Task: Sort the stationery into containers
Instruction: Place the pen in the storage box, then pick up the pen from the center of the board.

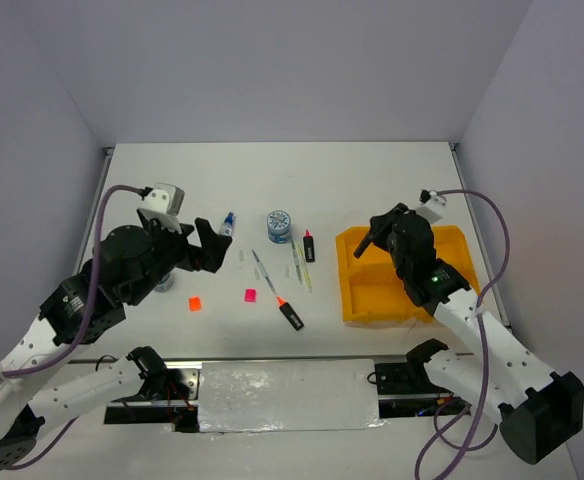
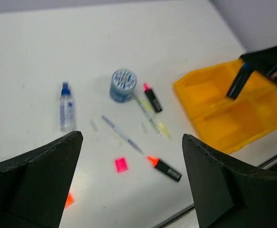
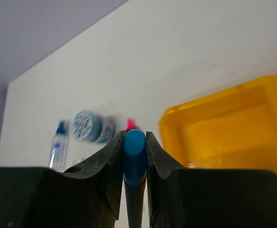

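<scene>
My right gripper [image 1: 370, 238] is shut on a blue-capped highlighter [image 3: 134, 151] and holds it above the left end of the orange-yellow tray [image 1: 377, 295]. The left wrist view shows this highlighter [image 2: 237, 83] hanging over the tray [image 2: 209, 90]. My left gripper [image 1: 208, 246] is open and empty, raised above the table to the left of the items. On the table lie a blue-capped bottle [image 1: 228, 225], a blue-white pot [image 1: 280, 225], a pink-capped highlighter [image 1: 309, 245], an orange-capped highlighter [image 1: 288, 312], three thin pens [image 1: 262, 270], a pink cube [image 1: 250, 295] and an orange cube [image 1: 194, 302].
The tray's compartments that show hold nothing. White walls close the table at the back and sides. A metal strip [image 1: 287, 395] runs along the near edge between the arm bases. A small bluish object [image 1: 164, 284] lies half hidden under the left arm.
</scene>
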